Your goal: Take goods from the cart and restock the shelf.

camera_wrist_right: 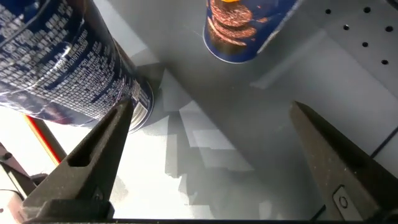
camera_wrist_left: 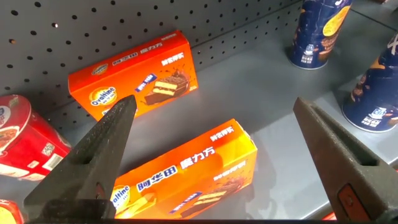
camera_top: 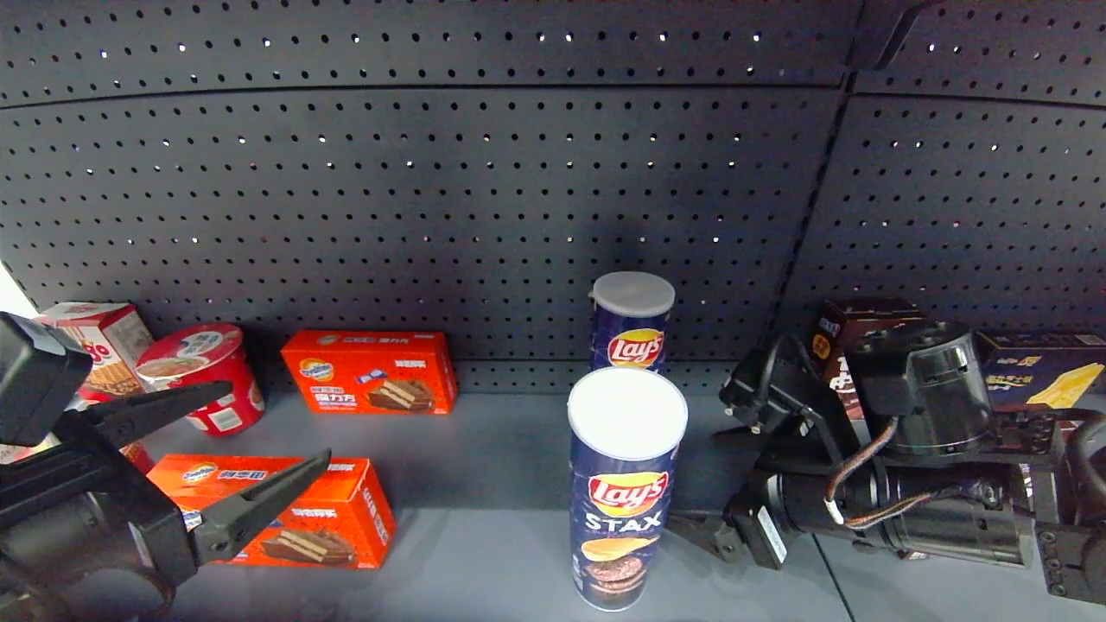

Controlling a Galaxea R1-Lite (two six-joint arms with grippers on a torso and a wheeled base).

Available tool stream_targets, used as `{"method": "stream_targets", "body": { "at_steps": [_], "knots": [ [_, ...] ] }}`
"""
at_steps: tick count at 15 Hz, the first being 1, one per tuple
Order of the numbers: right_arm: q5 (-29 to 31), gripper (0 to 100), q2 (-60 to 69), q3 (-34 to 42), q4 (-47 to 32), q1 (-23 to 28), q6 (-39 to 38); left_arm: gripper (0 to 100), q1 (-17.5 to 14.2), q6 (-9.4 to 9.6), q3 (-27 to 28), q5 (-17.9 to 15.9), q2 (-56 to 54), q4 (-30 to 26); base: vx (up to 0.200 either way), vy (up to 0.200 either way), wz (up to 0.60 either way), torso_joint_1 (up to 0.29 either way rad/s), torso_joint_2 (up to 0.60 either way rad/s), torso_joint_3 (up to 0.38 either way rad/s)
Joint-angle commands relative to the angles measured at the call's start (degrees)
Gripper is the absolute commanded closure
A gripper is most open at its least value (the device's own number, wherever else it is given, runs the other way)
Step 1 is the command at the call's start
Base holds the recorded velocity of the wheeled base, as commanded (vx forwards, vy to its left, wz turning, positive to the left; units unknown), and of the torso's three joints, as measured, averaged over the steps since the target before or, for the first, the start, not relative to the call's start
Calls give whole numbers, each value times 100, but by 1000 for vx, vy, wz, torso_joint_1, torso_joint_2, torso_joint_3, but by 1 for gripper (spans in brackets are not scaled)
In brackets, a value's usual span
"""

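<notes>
Dark pegboard back panel [camera_top: 432, 216] w/ small holes; slim upright post [camera_top: 811, 207] splits it in 2.

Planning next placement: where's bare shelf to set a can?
Free: middle strip between front orange box and front can, back to between rear orange box and rear can. Crowded: left end around red cup; right gripper beside front can.

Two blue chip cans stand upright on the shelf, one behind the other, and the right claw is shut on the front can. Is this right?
Not quite. The right claw is open and holds nothing, as the right wrist view shows; the front can stands beside it. The rest is right.
</notes>
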State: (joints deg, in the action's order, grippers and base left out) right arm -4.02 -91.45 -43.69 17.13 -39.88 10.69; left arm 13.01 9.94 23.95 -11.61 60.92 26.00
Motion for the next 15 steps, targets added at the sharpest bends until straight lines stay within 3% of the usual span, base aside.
{"method": "stream_targets", "body": {
  "at_steps": [1,6,15],
  "knots": [
    [-2,0,-30,10,1,-11,3,0,0,0,-5,0,-1,1,0,0,0,0,0,0],
    [16,0,93,-61,19,156,-14,0,0,-9,-84,0,-54,1,0,0,0,0,0,0],
    [51,0,-443,-922,36,955,-6,0,0,-18,-242,0,-238,-7,0,0,0,0,0,0]
  ]
}}
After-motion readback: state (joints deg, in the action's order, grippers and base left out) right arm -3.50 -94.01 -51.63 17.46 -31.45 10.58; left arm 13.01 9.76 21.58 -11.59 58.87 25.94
